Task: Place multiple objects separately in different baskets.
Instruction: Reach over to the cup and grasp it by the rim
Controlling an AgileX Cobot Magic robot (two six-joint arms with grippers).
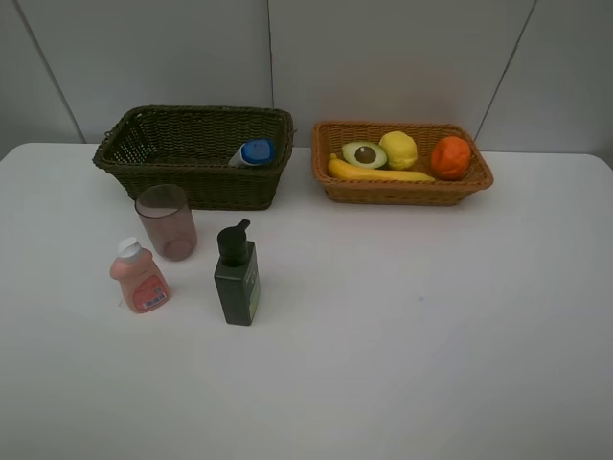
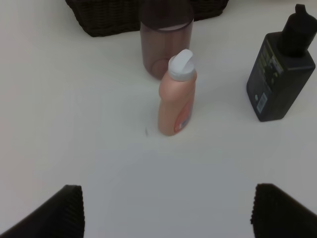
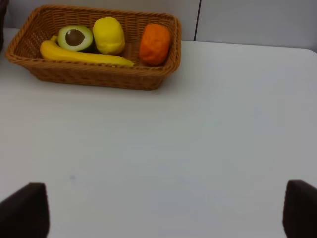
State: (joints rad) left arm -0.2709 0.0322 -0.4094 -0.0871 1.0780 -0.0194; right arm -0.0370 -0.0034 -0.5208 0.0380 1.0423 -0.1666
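The dark basket (image 1: 144, 153) at the back left holds the white blue-capped bottle (image 1: 254, 152). The light basket (image 1: 402, 191) at the back right holds the banana (image 1: 378, 173), halved avocado (image 1: 364, 153), lemon (image 1: 398, 149) and orange (image 1: 450, 157). In front of the dark basket stand the pinkish cup (image 1: 167, 221), small pink bottle (image 1: 140, 276) and dark green pump bottle (image 1: 237, 274). My left gripper (image 2: 168, 218) is open, short of the pink bottle (image 2: 176, 94). My right gripper (image 3: 161, 213) is open, well short of the light basket (image 3: 94, 77). Neither gripper shows in the exterior view.
The white table (image 1: 431, 335) ends at a grey panelled wall just behind the baskets. In the left wrist view the cup (image 2: 165, 42) stands right behind the pink bottle, and the pump bottle (image 2: 282, 74) a little to one side.
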